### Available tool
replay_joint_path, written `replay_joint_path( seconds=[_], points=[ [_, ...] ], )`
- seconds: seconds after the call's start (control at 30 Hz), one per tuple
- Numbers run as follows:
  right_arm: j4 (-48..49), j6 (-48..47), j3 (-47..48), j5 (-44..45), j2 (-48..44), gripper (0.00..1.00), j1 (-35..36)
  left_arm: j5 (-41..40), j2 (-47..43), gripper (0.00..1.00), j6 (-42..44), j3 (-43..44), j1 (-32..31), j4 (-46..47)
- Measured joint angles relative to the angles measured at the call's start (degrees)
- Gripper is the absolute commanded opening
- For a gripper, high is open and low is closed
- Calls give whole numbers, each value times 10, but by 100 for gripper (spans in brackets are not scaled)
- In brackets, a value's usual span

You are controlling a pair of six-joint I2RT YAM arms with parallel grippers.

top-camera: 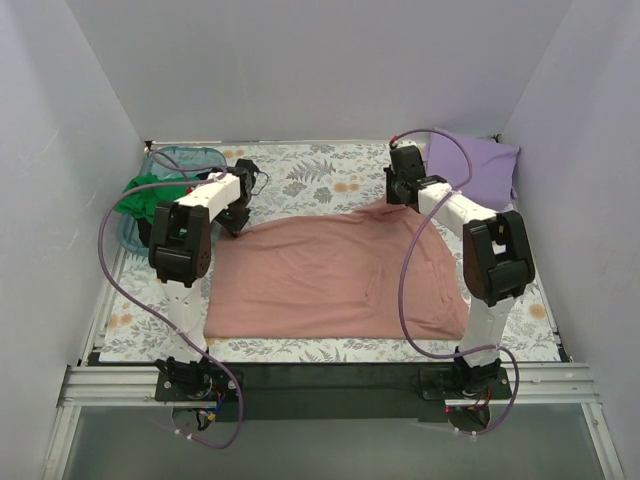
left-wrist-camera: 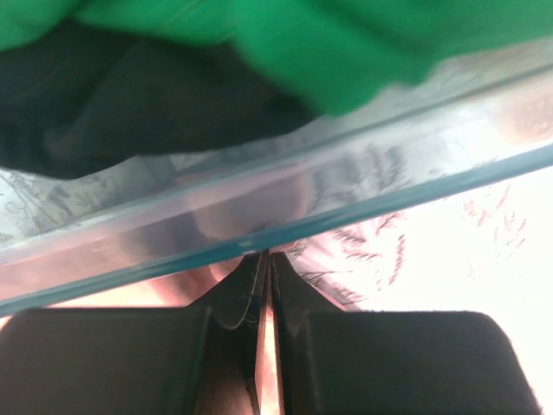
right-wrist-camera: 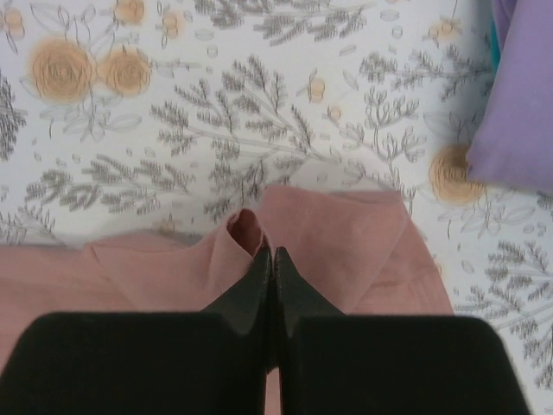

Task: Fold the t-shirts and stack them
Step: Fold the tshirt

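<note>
The salmon-pink t-shirt point(top-camera: 335, 275) lies spread flat across the middle of the table. My left gripper point(top-camera: 235, 222) is at its far left corner. In the left wrist view the jaws point(left-wrist-camera: 263, 255) are shut with pink cloth point(left-wrist-camera: 268, 346) showing between them. My right gripper point(top-camera: 403, 195) is at the shirt's far right edge. In the right wrist view it point(right-wrist-camera: 270, 252) is shut on a raised pinch of the pink shirt point(right-wrist-camera: 346, 233). The lavender t-shirt point(top-camera: 470, 160) lies folded at the back right. The green t-shirt point(top-camera: 150, 195) and black t-shirt point(left-wrist-camera: 130, 112) sit in the tub.
The translucent teal tub point(top-camera: 185, 158) stands at the back left, its rim point(left-wrist-camera: 363, 194) just beyond my left fingertips. The floral table cover point(top-camera: 310, 175) spans the table. Grey walls close in the left, back and right sides.
</note>
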Motion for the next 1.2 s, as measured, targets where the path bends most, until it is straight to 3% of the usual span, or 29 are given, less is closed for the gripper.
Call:
replay_joint_path(
  seconds=[0.3,0.67,1.0,1.2],
  points=[
    [33,15,-169,-2,-139,1,18,17,-89,0,4,-135,0,63],
    [48,30,-274,-4,-255,1,30,36,-158,0,3,-222,0,85],
    [47,37,-352,-3,-381,1,32,44,-242,0,0,-280,-1,89],
    [41,37,-362,6,-410,1,32,31,-256,0,13,-235,-2,84]
  ],
)
